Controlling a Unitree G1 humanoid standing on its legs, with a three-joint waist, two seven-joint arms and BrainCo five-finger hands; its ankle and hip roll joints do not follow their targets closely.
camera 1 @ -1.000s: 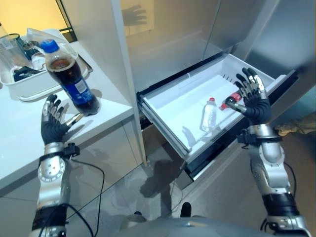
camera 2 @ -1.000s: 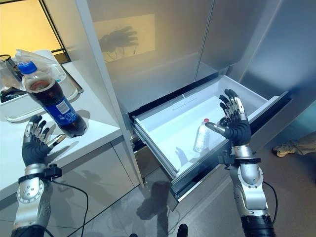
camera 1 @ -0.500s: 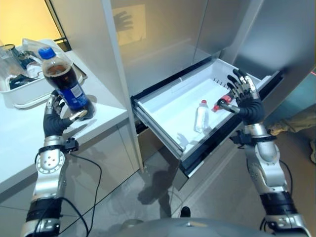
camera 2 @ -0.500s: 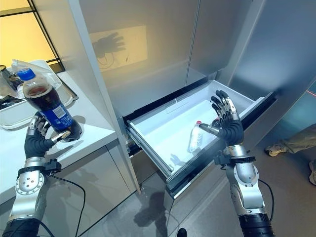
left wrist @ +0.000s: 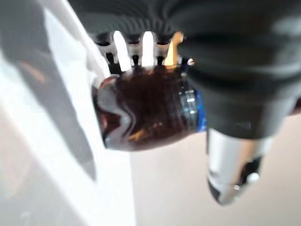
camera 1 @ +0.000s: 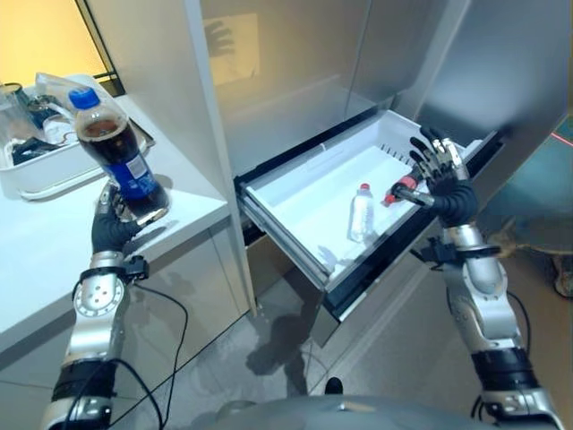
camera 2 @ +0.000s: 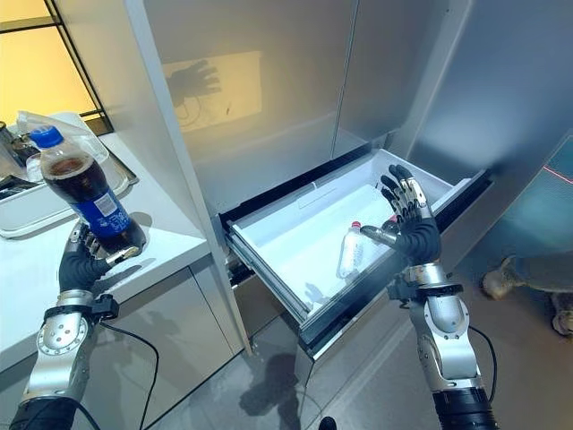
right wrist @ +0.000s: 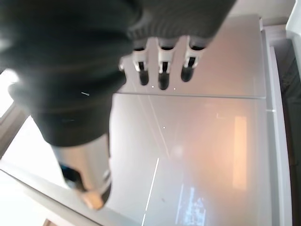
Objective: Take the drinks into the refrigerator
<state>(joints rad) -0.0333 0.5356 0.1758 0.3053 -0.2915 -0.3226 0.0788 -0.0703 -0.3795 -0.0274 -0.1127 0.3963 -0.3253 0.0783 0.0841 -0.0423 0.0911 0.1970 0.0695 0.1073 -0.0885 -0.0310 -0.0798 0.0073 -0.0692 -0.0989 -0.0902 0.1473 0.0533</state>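
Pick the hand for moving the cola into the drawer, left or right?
Left. The left hand is already open beside the cola bottle on the counter. The right hand hovers open above the open drawer, empty.

Right hand up in front of the fridge panels, nothing in it

The right hand [right wrist: 70,89] has its dark ribbed cover closest to the camera, with the silver dark-tipped fingers [right wrist: 161,63] sticking out straight in a row and the silver thumb [right wrist: 87,174] off on its own, well apart from them. Past the fingertips there's just a smooth grey metallic panel [right wrist: 207,150] with a thin seam running across it right beyond the fingers, plus a warm orange glow reflected on it. The hand isn't touching the panel.
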